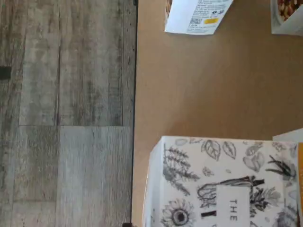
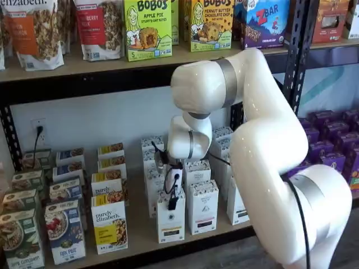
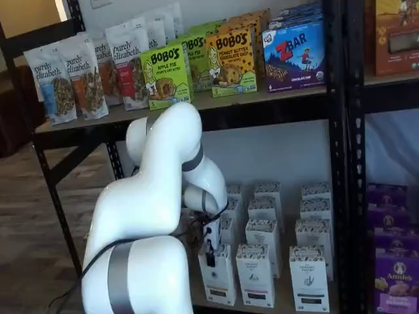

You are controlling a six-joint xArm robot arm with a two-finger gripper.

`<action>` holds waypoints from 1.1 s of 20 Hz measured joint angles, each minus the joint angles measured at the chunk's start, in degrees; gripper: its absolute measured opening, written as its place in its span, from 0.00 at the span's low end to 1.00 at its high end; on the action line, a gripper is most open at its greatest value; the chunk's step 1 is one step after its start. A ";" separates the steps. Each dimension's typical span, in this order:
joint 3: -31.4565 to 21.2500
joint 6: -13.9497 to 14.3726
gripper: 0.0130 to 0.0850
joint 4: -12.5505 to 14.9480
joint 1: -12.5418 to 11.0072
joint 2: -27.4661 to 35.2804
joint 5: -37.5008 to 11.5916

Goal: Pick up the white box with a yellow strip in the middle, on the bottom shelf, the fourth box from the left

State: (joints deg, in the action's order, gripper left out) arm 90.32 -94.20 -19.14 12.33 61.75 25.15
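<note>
Pincer (image 2: 174, 200) hangs over the front box of a row of white cartons; black fingers show side-on, gap not visible, but it stands fully open and holds nothing.

The white box (image 2: 171, 219) stands upright at the front edge of the bottom shelf (image 2: 140, 238), front of its row.

Step in hand, judged: descend and straddle the carton's narrow top squarely, clear of the neighbour carton (image 2: 202, 206) just beside.

Count: three front-row white cartons seen in a shelf view; rows behind partly hidden.
</note>
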 joint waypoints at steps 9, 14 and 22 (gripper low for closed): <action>2.49 4.70 1.00 4.89 0.29 1.78 1.93; 3.09 5.77 1.00 6.05 0.34 2.44 2.11; 3.21 4.54 0.94 4.71 0.28 2.64 2.53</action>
State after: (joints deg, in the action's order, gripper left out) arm 93.53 -89.65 -14.43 12.61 64.38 27.68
